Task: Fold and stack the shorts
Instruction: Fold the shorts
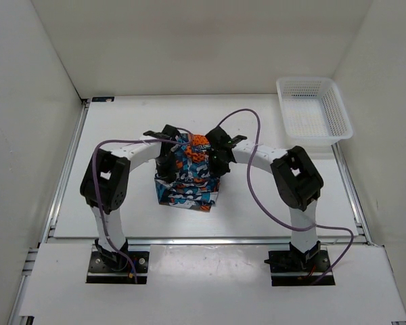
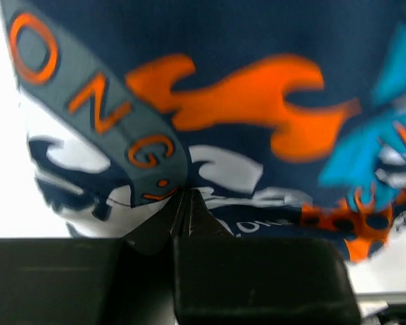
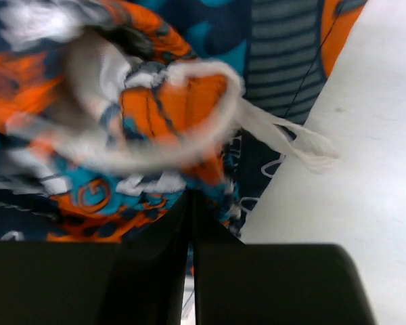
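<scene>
The white tabletop (image 1: 122,135), walled in by white panels, carries everything here, and the two black-and-white arms rise from its near edge and bend inward so that they meet over the middle. There lie the soft patchwork board shorts in orange, teal, navy and white (image 1: 187,183), near the centre of the tabletop and between the two wrists. Their far part rests flat as a roughly square packet, while the nearer part is gathered up into a raised bunch. That shape suggests a fold in hand: the far portion stays down while the end effectors work at the folds of the nearer part. The white plastic mesh basket (image 1: 304,80) stands well apart at the far right corner, out of the working area; nothing shows inside it. The left end effector (image 1: 168,152) sits at the left of the raised bunch, and its wrist view shows the fingers together with printed cloth pinched at their tips, so it is clamped on the shorts. The right end effector (image 1: 216,157) mirrors it on the other side, its fingers likewise pressed together on a bunched orange fold, clamped on the shorts. Gripping both sides should keep the gathered part level. A thin white drawstring (image 3: 291,139) trails loose from the bunch onto the tabletop and could snag.
</scene>
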Tool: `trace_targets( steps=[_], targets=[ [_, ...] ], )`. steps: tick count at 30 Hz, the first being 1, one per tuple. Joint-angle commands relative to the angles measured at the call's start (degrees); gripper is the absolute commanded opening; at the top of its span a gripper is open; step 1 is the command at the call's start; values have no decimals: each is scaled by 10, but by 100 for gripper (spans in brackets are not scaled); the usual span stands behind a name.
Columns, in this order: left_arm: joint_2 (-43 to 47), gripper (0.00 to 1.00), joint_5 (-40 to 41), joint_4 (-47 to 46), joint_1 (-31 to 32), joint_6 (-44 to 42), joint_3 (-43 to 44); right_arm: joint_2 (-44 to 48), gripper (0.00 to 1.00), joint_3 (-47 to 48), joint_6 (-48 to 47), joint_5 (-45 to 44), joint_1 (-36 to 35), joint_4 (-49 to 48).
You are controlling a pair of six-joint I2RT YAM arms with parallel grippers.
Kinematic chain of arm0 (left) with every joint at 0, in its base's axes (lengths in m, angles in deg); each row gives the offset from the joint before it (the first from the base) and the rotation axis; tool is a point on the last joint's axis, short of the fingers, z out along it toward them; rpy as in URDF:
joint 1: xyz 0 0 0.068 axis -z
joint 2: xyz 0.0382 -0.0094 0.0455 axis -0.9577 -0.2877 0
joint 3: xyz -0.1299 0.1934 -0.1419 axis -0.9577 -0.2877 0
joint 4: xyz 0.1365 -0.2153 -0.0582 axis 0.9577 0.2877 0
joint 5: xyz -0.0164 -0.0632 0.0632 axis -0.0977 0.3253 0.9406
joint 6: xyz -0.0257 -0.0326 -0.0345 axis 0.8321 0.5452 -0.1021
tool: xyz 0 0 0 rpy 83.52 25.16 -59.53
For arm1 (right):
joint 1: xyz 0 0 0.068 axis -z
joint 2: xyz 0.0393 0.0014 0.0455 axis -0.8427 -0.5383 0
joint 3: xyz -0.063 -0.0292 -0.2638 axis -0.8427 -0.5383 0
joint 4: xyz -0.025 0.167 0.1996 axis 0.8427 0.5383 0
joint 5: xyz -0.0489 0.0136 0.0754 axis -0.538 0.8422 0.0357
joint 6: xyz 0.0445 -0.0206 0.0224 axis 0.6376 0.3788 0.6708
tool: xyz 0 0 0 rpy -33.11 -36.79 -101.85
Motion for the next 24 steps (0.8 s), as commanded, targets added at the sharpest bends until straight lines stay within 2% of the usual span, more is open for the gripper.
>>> trace_targets(
  steps=[1,5,7,8,10,11,12,13,15,17,20,24],
  targets=[
    [-26,10,0,-30,-4,-10,-6,-24,6,-27,15,-3,1,-6],
    [-4,10,1,-30,2,-20,7,24,4,-47,22,-26,1,-6],
    [32,10,1,1,2,-20,25,66,6,-39,22,-42,1,13],
    [45,10,1,17,2,-28,54,81,13,-31,22,-49,1,24],
    [73,21,14,68,2,-35,90,133,34,-11,22,-79,1,53],
    [102,25,19,85,2,-43,130,152,48,-6,22,-93,-5,64],
    [117,31,34,101,2,-51,148,172,74,-6,22,-112,-5,76],
    [132,50,42,116,2,-51,165,209,83,2,16,-132,-5,87],
    [175,75,53,149,-4,-66,201,247,96,2,16,-204,-5,122],
    [207,100,53,154,-12,-71,207,303,100,-9,16,-247,1,150],
    [280,100,53,154,-26,-71,190,377,100,-40,28,-319,14,195],
    [398,100,91,131,-33,-59,134,481,100,-75,49,-393,20,260]
  ],
)
